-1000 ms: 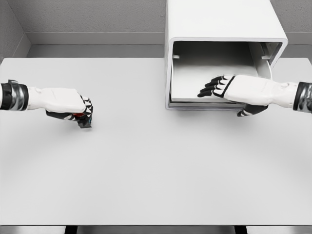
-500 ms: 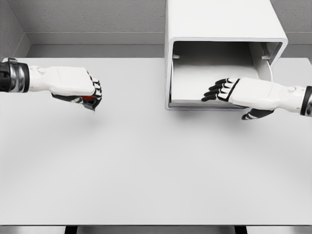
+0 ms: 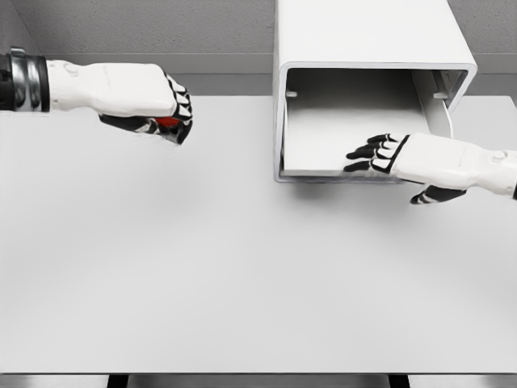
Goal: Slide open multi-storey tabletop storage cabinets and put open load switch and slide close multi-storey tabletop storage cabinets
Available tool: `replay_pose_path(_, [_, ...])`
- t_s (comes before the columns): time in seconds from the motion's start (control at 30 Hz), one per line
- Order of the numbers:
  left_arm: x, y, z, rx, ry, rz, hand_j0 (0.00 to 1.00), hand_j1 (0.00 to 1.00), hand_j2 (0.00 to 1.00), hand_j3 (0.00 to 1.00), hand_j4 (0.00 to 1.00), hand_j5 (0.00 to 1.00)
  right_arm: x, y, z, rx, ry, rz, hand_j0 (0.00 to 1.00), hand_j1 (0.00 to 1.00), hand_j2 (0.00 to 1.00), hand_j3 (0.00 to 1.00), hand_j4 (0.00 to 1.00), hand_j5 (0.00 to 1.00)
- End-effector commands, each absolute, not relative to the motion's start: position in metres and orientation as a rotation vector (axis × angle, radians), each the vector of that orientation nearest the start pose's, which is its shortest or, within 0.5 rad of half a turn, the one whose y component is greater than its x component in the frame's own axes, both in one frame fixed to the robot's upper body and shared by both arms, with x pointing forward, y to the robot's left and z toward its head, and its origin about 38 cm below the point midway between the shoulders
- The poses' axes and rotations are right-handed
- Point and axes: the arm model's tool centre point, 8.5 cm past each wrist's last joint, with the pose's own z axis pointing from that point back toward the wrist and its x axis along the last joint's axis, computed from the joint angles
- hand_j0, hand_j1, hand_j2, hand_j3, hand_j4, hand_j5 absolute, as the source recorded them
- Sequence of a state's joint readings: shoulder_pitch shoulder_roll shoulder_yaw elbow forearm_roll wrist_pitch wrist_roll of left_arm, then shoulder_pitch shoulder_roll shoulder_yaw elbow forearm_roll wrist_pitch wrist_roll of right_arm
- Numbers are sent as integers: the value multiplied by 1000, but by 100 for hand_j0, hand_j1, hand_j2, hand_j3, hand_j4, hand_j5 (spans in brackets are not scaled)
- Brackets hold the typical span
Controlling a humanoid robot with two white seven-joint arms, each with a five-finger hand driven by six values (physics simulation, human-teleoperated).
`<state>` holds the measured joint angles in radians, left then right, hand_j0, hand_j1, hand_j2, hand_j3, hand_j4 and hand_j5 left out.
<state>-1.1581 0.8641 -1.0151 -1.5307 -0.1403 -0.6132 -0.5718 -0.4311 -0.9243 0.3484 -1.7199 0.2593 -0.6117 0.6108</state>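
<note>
Cabinet [image 3: 363,40]: white multi-storey tabletop storage cabinet at the table's far right; its lower drawer [image 3: 339,141] is slid out and looks bare inside.
Table [image 3: 242,267]: wide pale surface, both arms above it.
Right hand [image 3: 404,153]: fingers extended and relaxed over the drawer's front edge, thumb below it, gripping nothing clearly.
Left hand [image 3: 149,101]: well apart from the cabinet at upper left, fingers curled tight around the switch.
Load switch [image 3: 167,123]: small, red and dark, mostly hidden in that fist, above the table.
Progress: step 1, opening, looks done; placing the switch and closing remain.
</note>
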Motion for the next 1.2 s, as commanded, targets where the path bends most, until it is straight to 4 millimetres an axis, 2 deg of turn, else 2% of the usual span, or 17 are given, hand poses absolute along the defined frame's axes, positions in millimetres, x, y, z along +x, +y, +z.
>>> replay_pose_path(0.0, [444,228,339,-396,1909,2831,38,38,38,38,38,38,380,-322,284,587,2219,-2834,100,100,100,100,100,100])
replay_pose_path(0.07, [444,227,346,-393,1928,2815,38,38,38,38,38,38,380,-327,295,601,2282,-2784,100,100,100,100,100,100])
replay_pose_path(0.13, [443,225,349,-379,1945,2800,38,38,38,38,38,38,379,-330,298,608,2275,-2788,100,100,100,100,100,100])
replay_pose_path(0.27, [444,194,352,-308,1954,2734,38,38,38,38,38,38,363,-367,311,675,2487,-2693,100,100,100,100,100,100])
replay_pose_path(0.4, [440,167,370,-246,1984,2643,38,38,38,38,38,38,354,-385,317,734,2564,-2647,100,100,100,100,100,100])
replay_pose_path(0.53, [436,156,393,-204,2031,2573,38,38,38,38,38,38,347,-387,299,688,2570,-2706,100,100,100,100,100,100])
replay_pose_path(0.6, [433,132,394,-149,2018,2530,38,38,38,38,38,38,343,-394,297,713,2581,-2714,100,100,100,100,100,100])
replay_pose_path(0.7, [428,111,397,-103,2009,2486,38,38,38,38,38,38,338,-401,297,746,2596,-2715,100,100,100,100,100,100])
replay_pose_path(0.77, [425,100,399,-82,2003,2463,38,38,38,38,38,38,331,-415,299,819,2624,-2702,100,100,100,100,100,100])
replay_pose_path(0.9, [419,60,396,-48,1918,2439,38,38,38,38,38,38,315,-434,286,878,2684,-2722,100,100,100,100,100,100])
replay_pose_path(0.93, [420,46,391,-27,1901,2442,38,38,38,38,38,38,310,-438,279,878,2689,-2752,94,94,94,94,94,94])
replay_pose_path(0.97, [422,35,385,-3,1892,2451,38,38,38,38,38,38,308,-440,275,873,2688,-2770,85,85,85,85,85,85])
replay_pose_path(1.0, [427,30,381,7,1900,2466,38,38,38,38,38,38,307,-440,272,868,2681,-2786,67,67,67,67,67,67])
replay_pose_path(1.03, [435,30,380,0,1913,2485,38,38,38,38,38,38,305,-439,268,852,2680,-2803,56,56,56,56,56,56])
replay_pose_path(1.1, [439,25,379,4,1919,2493,38,38,38,38,38,38,305,-437,262,819,2671,-2831,55,55,55,55,55,55])
replay_pose_path(1.17, [445,20,376,-6,1921,2507,38,38,38,38,38,38,305,-428,243,742,2602,-2931,55,55,55,55,55,55])
